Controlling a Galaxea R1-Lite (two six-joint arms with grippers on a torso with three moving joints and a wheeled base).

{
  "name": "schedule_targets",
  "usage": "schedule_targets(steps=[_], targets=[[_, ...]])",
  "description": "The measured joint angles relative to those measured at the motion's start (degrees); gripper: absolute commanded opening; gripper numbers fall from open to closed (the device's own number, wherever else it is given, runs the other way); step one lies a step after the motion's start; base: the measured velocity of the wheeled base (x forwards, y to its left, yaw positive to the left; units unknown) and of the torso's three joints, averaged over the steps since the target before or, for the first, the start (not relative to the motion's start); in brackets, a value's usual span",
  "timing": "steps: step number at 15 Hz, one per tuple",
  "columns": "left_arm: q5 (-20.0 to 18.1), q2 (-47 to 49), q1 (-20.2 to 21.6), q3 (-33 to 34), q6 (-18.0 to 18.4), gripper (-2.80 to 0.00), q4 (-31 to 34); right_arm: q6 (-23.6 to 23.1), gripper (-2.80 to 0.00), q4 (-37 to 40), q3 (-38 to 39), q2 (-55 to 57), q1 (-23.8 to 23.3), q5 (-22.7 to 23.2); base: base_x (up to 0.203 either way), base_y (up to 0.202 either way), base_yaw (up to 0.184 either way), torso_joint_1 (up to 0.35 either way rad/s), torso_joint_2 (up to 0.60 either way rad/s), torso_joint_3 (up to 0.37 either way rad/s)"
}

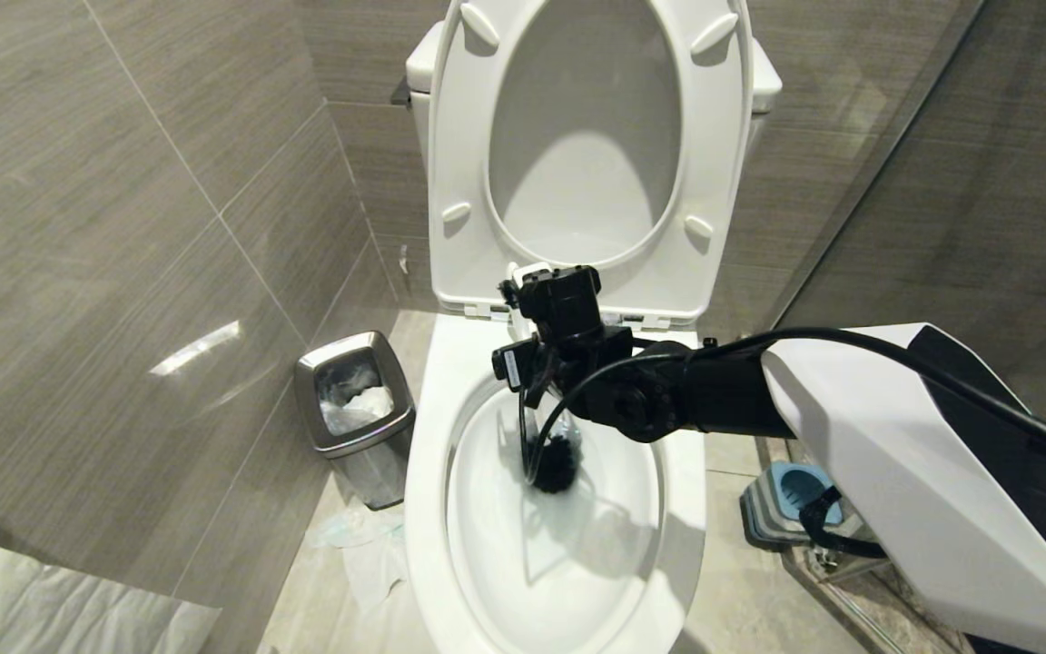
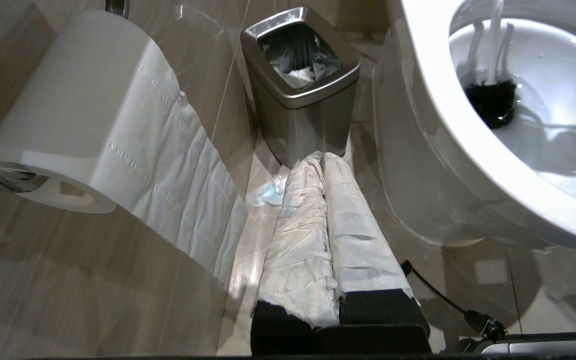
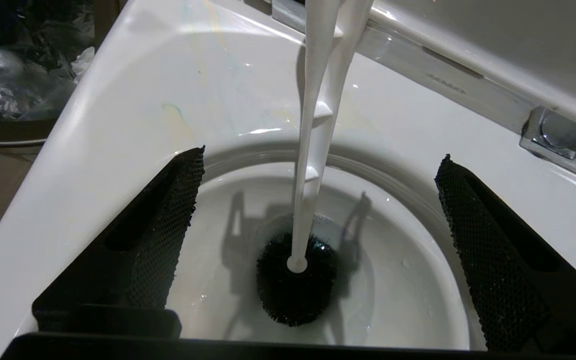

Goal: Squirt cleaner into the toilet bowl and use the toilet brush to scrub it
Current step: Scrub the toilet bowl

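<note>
My right claw hangs over the far part of the toilet bowl, its two black textured fingers spread wide apart with nothing between them touching either pad. The toilet brush stands in that gap on its own: its slim white handle leans up toward the hinge end of the seat, and its round black bristle head sits down in the water at the bottom of the basin. Faint yellowish and bluish streaks mark the far rim of the bowl. There is small lettering on the chrome hinge bar, too small for me to read.

My left claw is low on the near left, its paper-wrapped fingers pressed together and holding nothing, pointing toward the steel waste bin left of the toilet. A toilet roll hangs on the left wall. The seat and lid stand raised. A blue-and-grey brush holder sits on the floor to the right of the bowl.
</note>
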Motion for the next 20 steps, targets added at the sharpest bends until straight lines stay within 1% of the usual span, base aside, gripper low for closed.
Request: schedule_targets(steps=[6,12,14,15,18,20], targets=[[0.1,0.0,0.0,-0.1,0.0,-2.8,0.0,-0.6,0.0,0.0,-1.2,0.9,0.0,0.0,0.0,0.0,0.0,0.001,0.0,-0.175],[0.0,0.0,0.0,0.0,-0.1,-2.8,0.0,-1.0,0.0,-0.4,-1.3,0.3,0.1,0.0,0.0,0.0,0.0,0.002,0.0,-0.03],[0.1,0.0,0.0,0.0,-0.1,-2.8,0.0,-3.3,0.0,-1.1,-1.3,-0.2,0.3,0.0,0.0,0.0,0.0,0.0,0.0,0.0],[0.1,0.0,0.0,0.0,-0.1,-2.8,0.0,-4.7,0.0,-2.9,-1.3,-0.2,0.3,0.0,0.0,0.0,0.0,0.0,0.0,0.0],[0.0,0.0,0.0,0.0,-0.1,-2.8,-0.1,-9.6,0.0,-11.8,-1.3,1.3,0.3,0.4,0.0,0.0,0.0,0.0,0.0,0.0],[0.0,0.0,0.0,0.0,-0.1,-2.8,-0.1,-9.9,0.0,-12.9,-1.3,2.3,0.3,0.5,0.0,0.0,0.0,0.0,0.0,0.0]])
